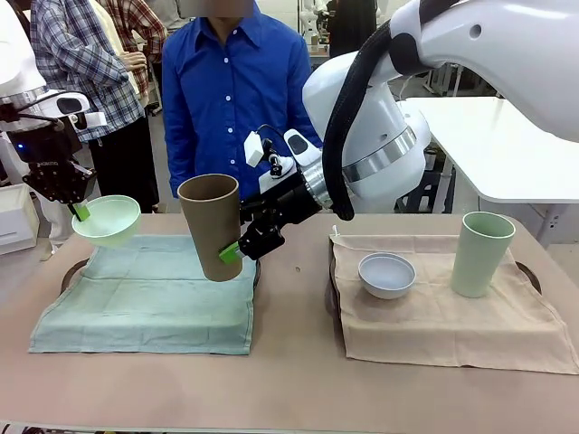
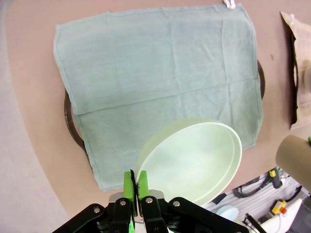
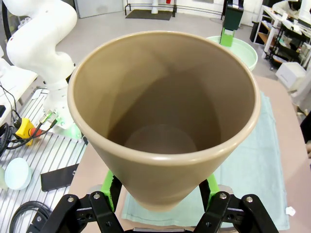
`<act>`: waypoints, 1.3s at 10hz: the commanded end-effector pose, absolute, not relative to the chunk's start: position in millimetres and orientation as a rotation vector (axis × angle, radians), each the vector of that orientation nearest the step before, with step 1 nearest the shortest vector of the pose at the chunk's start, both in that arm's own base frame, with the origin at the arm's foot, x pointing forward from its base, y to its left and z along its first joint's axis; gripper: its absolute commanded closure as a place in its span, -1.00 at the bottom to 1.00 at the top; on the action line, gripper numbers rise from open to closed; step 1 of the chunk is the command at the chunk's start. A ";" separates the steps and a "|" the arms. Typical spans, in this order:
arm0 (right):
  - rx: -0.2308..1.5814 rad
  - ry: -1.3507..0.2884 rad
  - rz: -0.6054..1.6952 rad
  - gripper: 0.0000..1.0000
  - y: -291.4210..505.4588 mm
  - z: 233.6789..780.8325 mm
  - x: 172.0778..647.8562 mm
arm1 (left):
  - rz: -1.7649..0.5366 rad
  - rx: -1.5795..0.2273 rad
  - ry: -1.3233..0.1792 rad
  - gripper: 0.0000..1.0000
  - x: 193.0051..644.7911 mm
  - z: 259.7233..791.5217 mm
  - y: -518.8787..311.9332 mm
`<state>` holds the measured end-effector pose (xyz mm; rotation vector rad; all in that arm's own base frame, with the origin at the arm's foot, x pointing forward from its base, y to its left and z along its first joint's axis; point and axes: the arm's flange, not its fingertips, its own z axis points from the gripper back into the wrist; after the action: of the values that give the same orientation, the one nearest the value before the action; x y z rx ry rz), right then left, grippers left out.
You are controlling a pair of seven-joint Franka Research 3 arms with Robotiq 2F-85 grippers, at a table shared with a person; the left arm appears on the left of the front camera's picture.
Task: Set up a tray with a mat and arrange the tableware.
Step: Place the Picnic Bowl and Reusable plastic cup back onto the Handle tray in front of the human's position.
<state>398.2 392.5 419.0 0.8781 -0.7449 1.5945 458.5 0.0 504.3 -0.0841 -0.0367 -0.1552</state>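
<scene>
Tan table [image 1: 298,380], two cloth-covered trays [image 1: 68,271]

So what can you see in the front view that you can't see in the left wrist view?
Front view alone: the white bowl and the pale green cup standing on the beige mat, a person's blue shirt across the table, and the right end effector gripping the whole tan-brown cup, tilted in the air.

Left wrist view alone: most of the green mat's outline from above, with the dark tray rim poking out on both sides.

Both: the left end effector pinching the mint green bowl's rim above the green mat.
</scene>
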 end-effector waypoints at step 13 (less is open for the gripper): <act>0.946 -0.734 1.765 -0.59 451.5 317.9 531.3 | -0.194 -0.119 0.084 0.93 521.1 412.5 -6.3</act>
<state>523.5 448.4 324.0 0.9716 -0.7508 1.7620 514.3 -7.1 416.7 -0.0889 0.1072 -0.1746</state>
